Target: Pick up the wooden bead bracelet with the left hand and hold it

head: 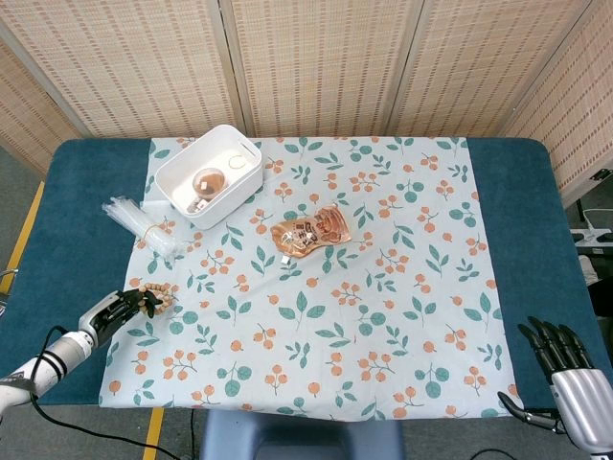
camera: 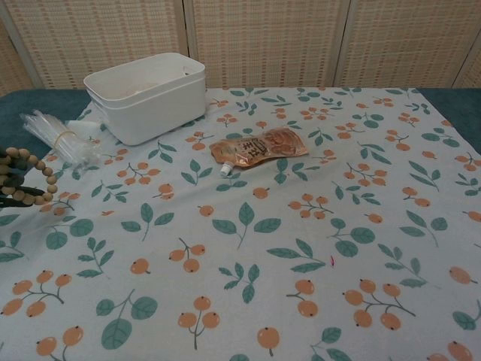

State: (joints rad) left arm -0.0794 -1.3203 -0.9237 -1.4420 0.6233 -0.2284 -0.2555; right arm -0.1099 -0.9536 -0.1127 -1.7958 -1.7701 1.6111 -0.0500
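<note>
On the table (head: pixel 86 182), dark teal top, items entered largest first.

Floral cloth (head: pixel 383 287): pale, printed with leaves and orange berries, covering most of the top.

White bin (head: pixel 208 175): rectangular, far left of the cloth; holds a round copper-toned object and a small ring-shaped item, both too small to identify.

Bundle of clear plastic sticks (head: pixel 144 223): banded, lying just beside the bin, half off the cloth's left edge.

Orange spouted pouch (head: pixel 308 232): flat on the cloth near the middle, spout toward me.

My right hand (head: pixel 567 369): at the near right edge, off the cloth, fingers apart, holding nothing.

My left hand (head: pixel 117 308): at the cloth's near left edge, dark fingers clamped on the wooden bead bracelet (head: pixel 155 296). The chest view shows the bead loop (camera: pixel 27 177) at the frame's left border, hooked over my fingertips (camera: pixel 10 192) and apparently clear of the cloth, though I cannot be certain.

Step in hand, as I judge it: pick-up made, holding begun; task near its end.

Next move calls for: steady pressure on the beads, wrist kept level so the loop does not slide off, no sudden travel. Risk noted: round beads roll easily under a slack grasp.
</note>
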